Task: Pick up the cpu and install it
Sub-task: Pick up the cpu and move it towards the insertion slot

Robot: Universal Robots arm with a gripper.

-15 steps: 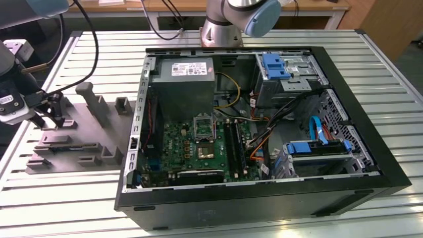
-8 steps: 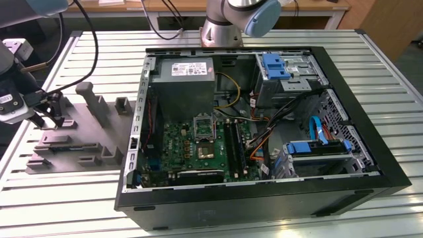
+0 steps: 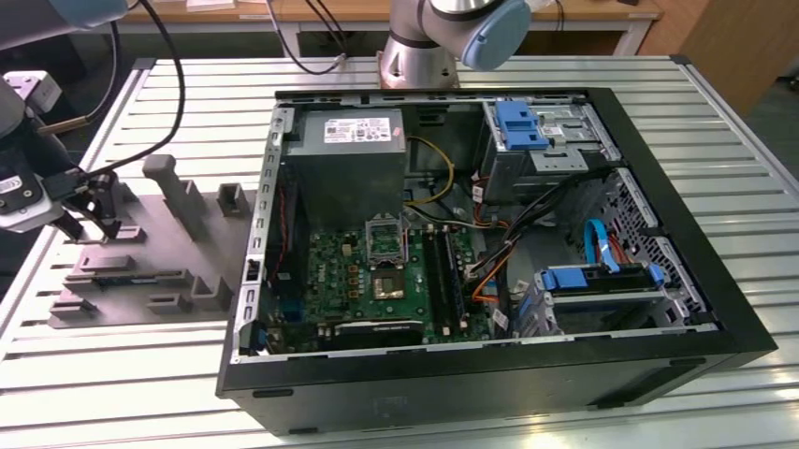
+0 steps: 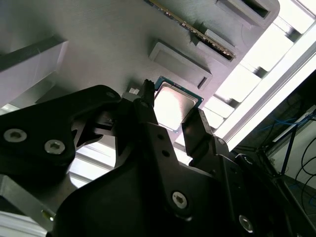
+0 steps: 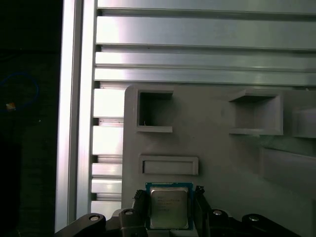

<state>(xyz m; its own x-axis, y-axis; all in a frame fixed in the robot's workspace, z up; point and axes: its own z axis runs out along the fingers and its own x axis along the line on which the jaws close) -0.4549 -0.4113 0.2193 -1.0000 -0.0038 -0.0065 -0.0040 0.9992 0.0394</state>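
Holding: the black two-fingered gripper (image 5: 170,193) is closed narrow on the cpu (image 5: 169,208), a small flat square chip with a pale silvery metal top and a green rim. One dark finger (image 5: 140,203) lies against each of two opposite edges.
Cpu place: between the fingertips in both wrist views, low over the flat pale grey plastic holder tray (image 5: 217,163). Whether its underside touches the tray I cannot tell.
Tray near the chip: in the first wrist view a shallow oblong recess (image 5: 169,165) lies just beyond the cpu. Two deeper square pockets (image 5: 154,111) lie further on.
Glare: in the second wrist view the cpu (image 4: 175,106) catches bright light, and a thin gold-edged strip (image 4: 192,29) stands on edge in the tray, well apart from it.
Gripper in the room: in the exterior view the gripper (image 3: 90,229) hangs at 9 o'clock of the scene, pointing down onto the holder tray (image 3: 150,262).
Table: a silver ribbed aluminium table (image 3: 125,374) carries the tray and the case.
Case: a big black open computer case (image 3: 500,388) lies on its side mid-scene, at 3 o'clock from the tray.
Inside the case: a green motherboard (image 3: 362,290) sits at 7 o'clock. On it is a dark square socket (image 3: 388,281) with a metal frame, well apart from the gripper.
Further in: a grey power supply box (image 3: 350,178) with a white label sits at 11 o'clock, and blue plastic drive brackets (image 3: 522,124) at 1 and 4 o'clock.
Arm base: the grey cylindrical arm base (image 3: 418,56) stands at 12 o'clock, beyond the case.
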